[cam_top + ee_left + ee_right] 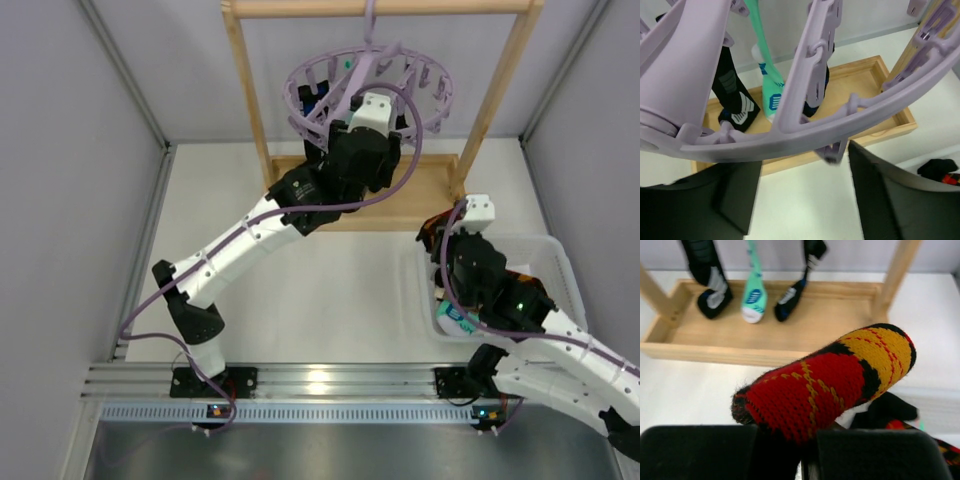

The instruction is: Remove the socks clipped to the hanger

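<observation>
The lavender ring hanger (420,70) hangs by its hook from the wooden rack. My left gripper (352,105) is raised to its near rim. In the left wrist view the hanger (805,132) fills the frame and my left gripper (800,200) is open and empty just under the rim, with a clip peg (832,152) between the fingers. A black sock (735,97), a teal-white sock (767,80) and another black sock (821,95) hang clipped. My right gripper (790,447) is shut on a red-orange-black argyle sock (830,382), held above the white basket (565,270).
The wooden rack (250,90) has a shallow tray base (840,320) under the hanging socks. The basket holds more socks, among them a black one (890,410). Grey walls close in the table on both sides.
</observation>
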Robot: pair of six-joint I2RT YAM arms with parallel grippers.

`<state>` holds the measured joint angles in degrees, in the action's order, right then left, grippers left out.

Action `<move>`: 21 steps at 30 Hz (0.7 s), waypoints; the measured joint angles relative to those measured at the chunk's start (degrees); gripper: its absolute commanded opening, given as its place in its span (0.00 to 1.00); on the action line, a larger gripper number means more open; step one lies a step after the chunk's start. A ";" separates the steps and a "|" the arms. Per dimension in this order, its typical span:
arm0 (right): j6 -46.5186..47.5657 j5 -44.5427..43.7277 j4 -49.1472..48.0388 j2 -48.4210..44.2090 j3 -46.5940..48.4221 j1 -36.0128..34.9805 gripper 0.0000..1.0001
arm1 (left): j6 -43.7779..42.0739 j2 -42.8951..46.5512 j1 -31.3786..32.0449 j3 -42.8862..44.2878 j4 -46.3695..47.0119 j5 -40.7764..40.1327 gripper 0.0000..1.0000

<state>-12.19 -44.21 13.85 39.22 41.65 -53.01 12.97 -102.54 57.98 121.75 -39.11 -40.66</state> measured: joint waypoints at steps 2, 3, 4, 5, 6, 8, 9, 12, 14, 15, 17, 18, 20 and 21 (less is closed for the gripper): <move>-2.25 0.39 6.45 2.03 4.76 4.94 0.00 | 0.42 0.52 -0.15 -0.92 0.07 0.87 0.92; -3.19 0.81 9.38 3.06 6.78 7.54 0.00 | 0.81 0.85 -0.17 -1.42 0.15 1.20 0.98; -4.17 1.09 12.26 3.96 8.44 9.88 0.00 | 1.11 1.38 -0.17 -2.12 0.15 1.70 0.98; -4.92 1.22 14.84 4.76 9.55 11.82 0.00 | 1.57 1.92 -0.17 -2.80 0.17 2.14 0.98; -5.60 1.42 17.35 5.44 10.34 13.42 0.00 | 1.95 2.80 -0.17 -3.87 0.28 2.56 0.98; -6.71 1.66 23.02 6.95 11.58 15.78 0.00 | 2.47 4.66 -0.17 -5.88 0.24 3.65 0.98; -7.08 1.84 25.05 7.50 12.00 16.50 0.00 | 2.86 5.84 -0.17 -7.10 0.52 4.04 0.98; -8.04 2.10 30.77 8.55 13.49 19.32 0.00 | 4.17 10.34 -0.17 -11.67 0.61 5.01 0.98; -8.09 2.14 32.94 8.33 14.36 21.68 0.00 | 5.20 13.53 -0.17 -14.80 0.85 5.11 0.98; -7.93 2.54 33.51 8.13 14.75 23.45 0.00 | 5.70 15.30 -0.17 -16.81 1.31 5.09 0.98; -7.48 4.17 33.70 7.76 15.17 27.96 0.00 | 7.15 18.95 -0.17 -21.33 1.62 4.79 0.98; -7.19 6.58 33.70 7.65 15.21 31.34 0.00 | 7.96 20.76 -0.20 -23.78 1.66 4.50 0.98; -7.15 9.73 33.14 7.65 14.97 38.29 0.00 | 9.14 23.30 -0.20 -27.78 1.73 3.78 0.98; -7.67 11.63 32.33 7.41 14.43 41.77 0.00 | 9.79 24.48 -0.22 -30.08 1.90 3.39 0.98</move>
<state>-19.86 -32.58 46.17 46.63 56.07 -11.25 22.76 -78.06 57.76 91.68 -37.21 -37.28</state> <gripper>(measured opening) 0.029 0.983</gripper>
